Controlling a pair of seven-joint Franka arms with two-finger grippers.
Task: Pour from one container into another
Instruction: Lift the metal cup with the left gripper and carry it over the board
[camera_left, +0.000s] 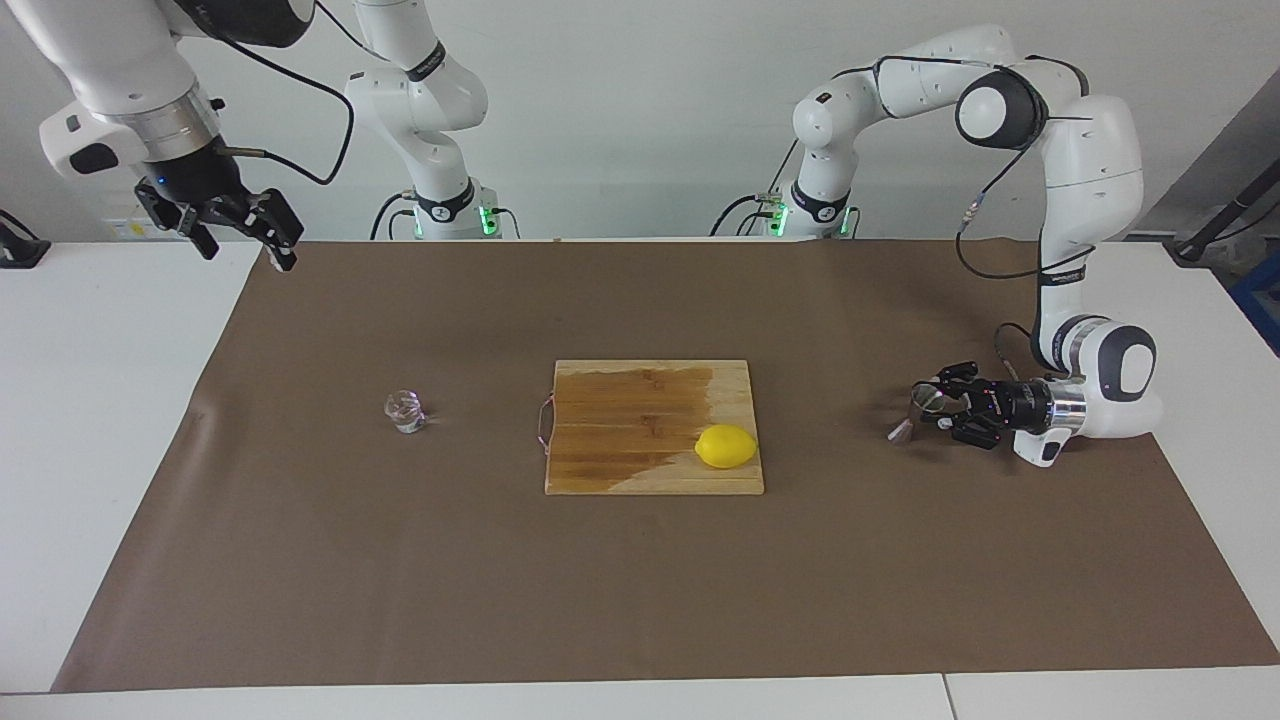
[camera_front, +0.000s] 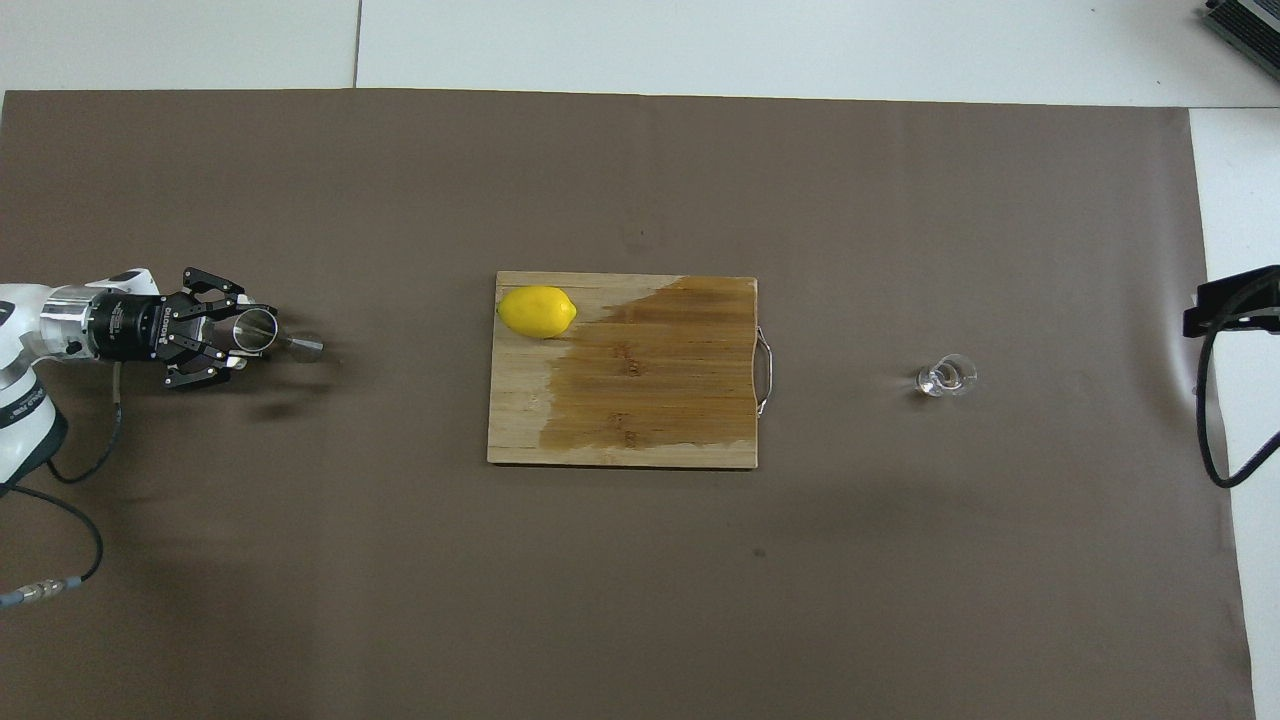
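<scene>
Left gripper (camera_front: 243, 341) clamping steel jigger (camera_front: 268, 335), lemon (camera_front: 537, 311) on cutting board (camera_front: 640, 400)

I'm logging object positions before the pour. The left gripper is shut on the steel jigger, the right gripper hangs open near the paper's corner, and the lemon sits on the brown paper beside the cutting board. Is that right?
Not quite: the lemon sits on the cutting board, at a corner of it, as the overhead view shows. The rest holds: the left gripper is shut on the steel jigger, and the right gripper hangs open.

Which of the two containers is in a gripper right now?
The steel jigger, clamped in the left gripper at the left arm's end. The glass tumbler stands free on the mat.
</scene>
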